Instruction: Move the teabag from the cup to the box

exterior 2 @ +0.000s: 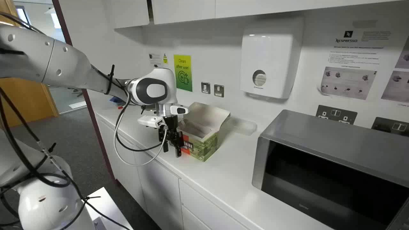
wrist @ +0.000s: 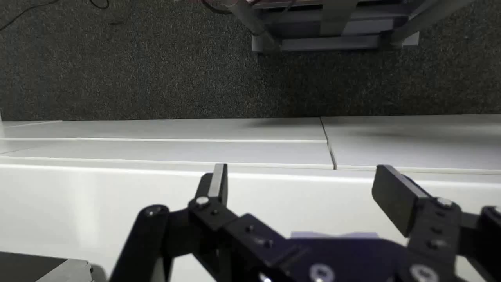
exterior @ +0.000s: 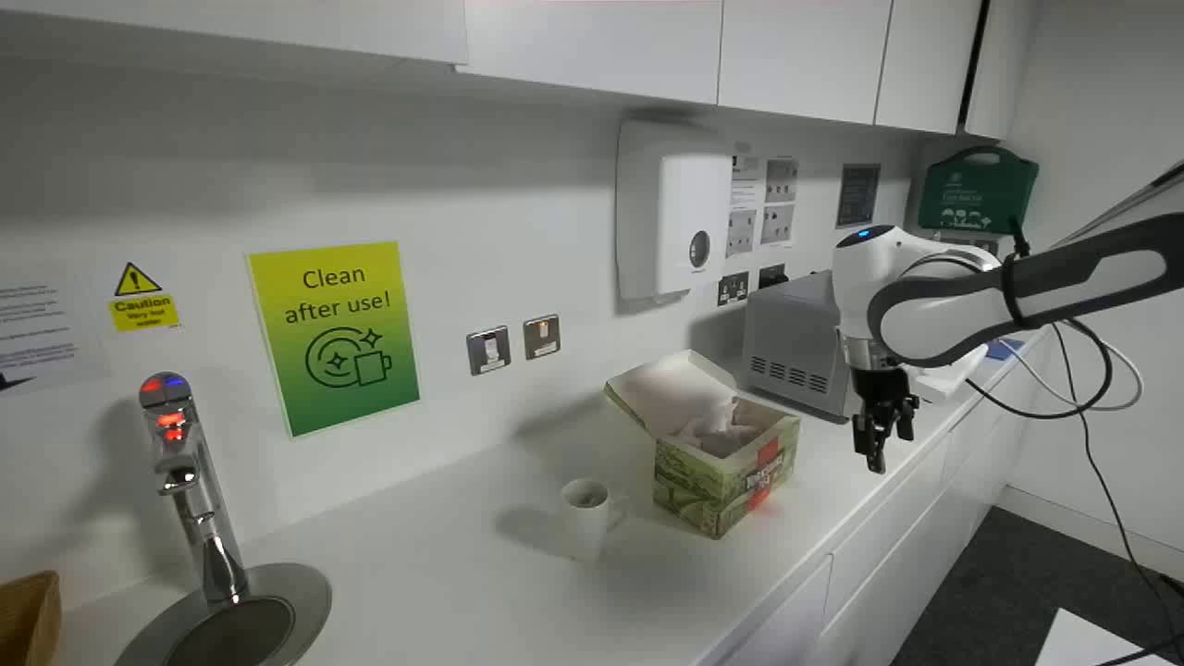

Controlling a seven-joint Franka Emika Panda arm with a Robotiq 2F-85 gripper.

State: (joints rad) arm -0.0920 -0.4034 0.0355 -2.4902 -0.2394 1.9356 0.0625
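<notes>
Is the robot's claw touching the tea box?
Apart. An exterior view shows it: a strip of white countertop lies plainly between the gripper and the box.

White cup point(exterior: 585, 529) on counter point(exterior: 444, 578), open box point(exterior: 723, 481) beside, end effector point(exterior: 886, 444) apart

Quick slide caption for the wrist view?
Open gripper, nothing held, seen against the white worktop, with cabinet fronts and dark carpet beyond.
</notes>
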